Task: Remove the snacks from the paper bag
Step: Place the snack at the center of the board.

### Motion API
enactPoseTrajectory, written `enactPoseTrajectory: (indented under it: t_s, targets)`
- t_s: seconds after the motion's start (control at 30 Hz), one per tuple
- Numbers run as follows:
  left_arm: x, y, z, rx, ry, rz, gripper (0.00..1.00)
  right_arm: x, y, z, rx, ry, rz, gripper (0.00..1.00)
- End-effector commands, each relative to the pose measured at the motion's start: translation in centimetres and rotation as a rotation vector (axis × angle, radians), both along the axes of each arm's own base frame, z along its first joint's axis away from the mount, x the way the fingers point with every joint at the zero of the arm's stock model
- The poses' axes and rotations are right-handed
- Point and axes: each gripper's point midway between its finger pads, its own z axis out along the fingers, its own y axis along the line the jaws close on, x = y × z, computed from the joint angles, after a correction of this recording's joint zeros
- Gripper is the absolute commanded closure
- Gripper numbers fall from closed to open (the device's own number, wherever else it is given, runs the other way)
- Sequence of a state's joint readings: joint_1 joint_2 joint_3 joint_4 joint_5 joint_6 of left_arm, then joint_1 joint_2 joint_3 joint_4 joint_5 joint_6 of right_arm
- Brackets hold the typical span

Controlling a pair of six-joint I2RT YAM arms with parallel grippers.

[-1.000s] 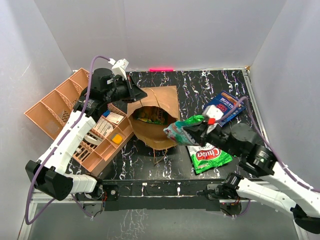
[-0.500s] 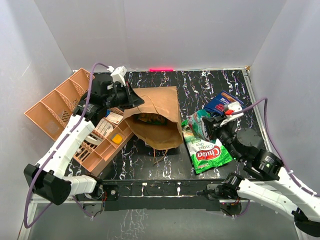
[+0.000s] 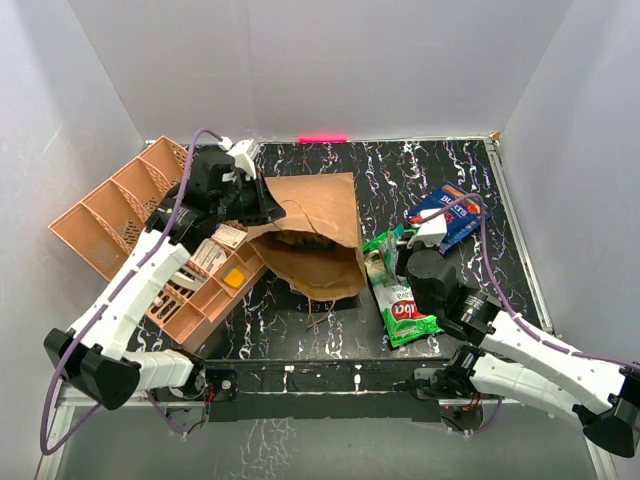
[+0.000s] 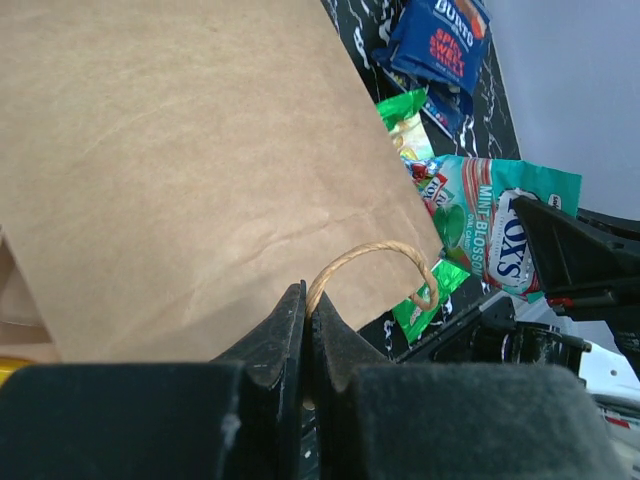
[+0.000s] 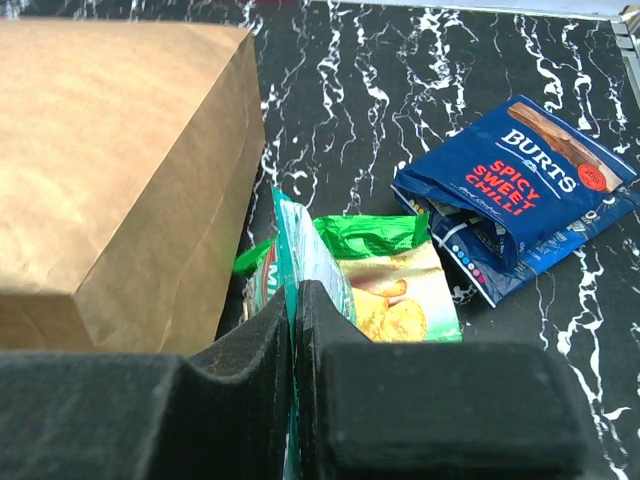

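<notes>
Brown creased paper bag slumped at centre, mouth part open. At its 3 o'clock: teal mint packet on edge, green packet flat, blue Burts packet beyond.

Soft, even light fell from above on the table, bright against pale walls, with a pink glow at the far edge. The bag cast a faint shadow toward the near edge. Wrist views were sharp farther out (print on the blue packet read clearly). Close up, the dark fingers and mint packet blurred, and the green packet glared.
</notes>
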State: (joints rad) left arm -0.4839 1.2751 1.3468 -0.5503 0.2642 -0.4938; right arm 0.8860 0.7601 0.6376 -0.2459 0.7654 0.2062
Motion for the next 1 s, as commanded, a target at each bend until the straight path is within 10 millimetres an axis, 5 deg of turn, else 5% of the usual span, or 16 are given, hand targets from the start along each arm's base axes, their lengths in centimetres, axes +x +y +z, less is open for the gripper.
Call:
enactPoseTrajectory:
  t_s: [0.0, 0.23, 0.57, 0.97]
  targets:
    - [-0.1, 1.5, 3.7, -0.016, -0.133, 0.059, 1.00, 1.3, -0.6, 4.4, 0.279, -0.126, -0.121, 0.93]
    - [0.0, 0.4, 3.7, -0.096, -0.165, 0.034, 1.00, 2.1, -2.0, 5.5, 0.589, -0.168, -0.306, 0.93]
    - [-0.8, -1.1, 3.3, -0.143, -0.128, -0.054, 1.00, 4.2, -2.7, 3.1, 0.955, -0.201, -0.507, 0.93]
    - [-2.0, -0.6, 3.7, -0.141, -0.168, -0.079, 1.00, 1.8, -5.9, -10.2, 0.885, 0.040, -0.796, 0.93]
